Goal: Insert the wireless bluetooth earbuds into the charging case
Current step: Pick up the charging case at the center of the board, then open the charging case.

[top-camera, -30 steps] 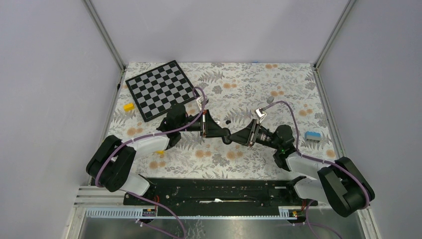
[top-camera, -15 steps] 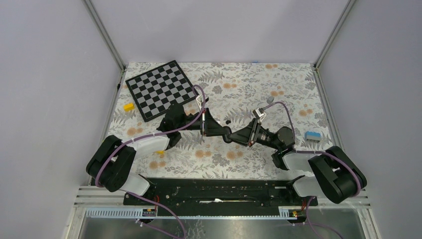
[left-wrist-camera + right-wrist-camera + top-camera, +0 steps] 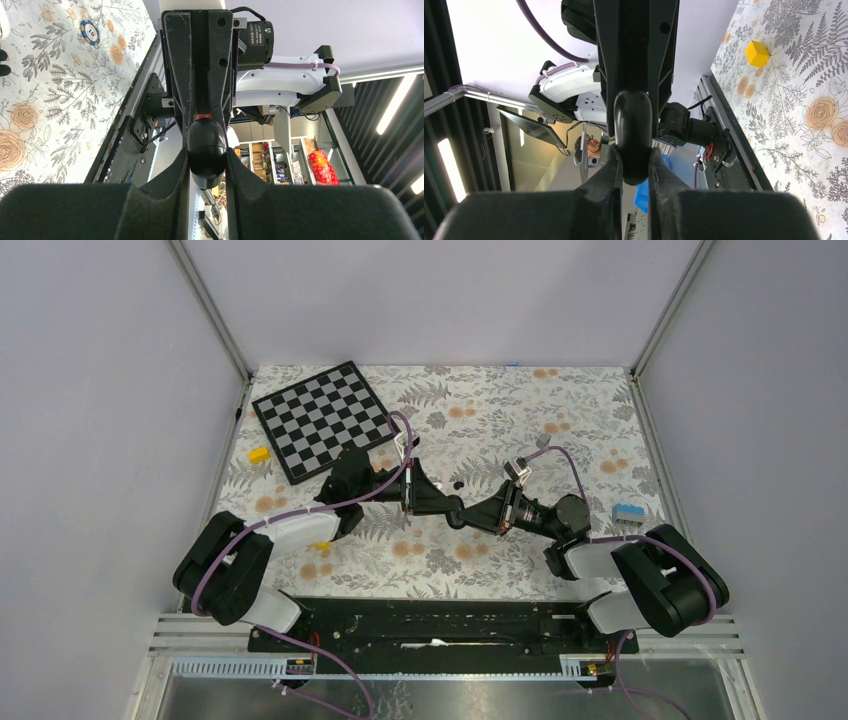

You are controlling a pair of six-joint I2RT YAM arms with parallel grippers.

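Observation:
A black oval pebble-shaped thing (image 3: 459,516) with a seam round it hangs above the flowered cloth, between both grippers. My left gripper (image 3: 451,510) is shut on one end of it (image 3: 206,145), and the seam shows between the fingers. My right gripper (image 3: 470,518) comes from the opposite side, and its pads press the other end (image 3: 633,125). I cannot tell whether this is the charging case; no white case shows. Two tiny black earbuds lie on the cloth just beyond the grippers.
A chessboard (image 3: 322,420) lies at the back left, with a yellow block (image 3: 259,454) beside it. A blue block (image 3: 627,512) sits at the right. A blue-and-white chip (image 3: 90,32) rests on the cloth. A black rail (image 3: 430,625) runs along the near edge.
My right gripper has closed onto the black thing, and its elbow has swung left. The left arm and the black thing have stayed put.

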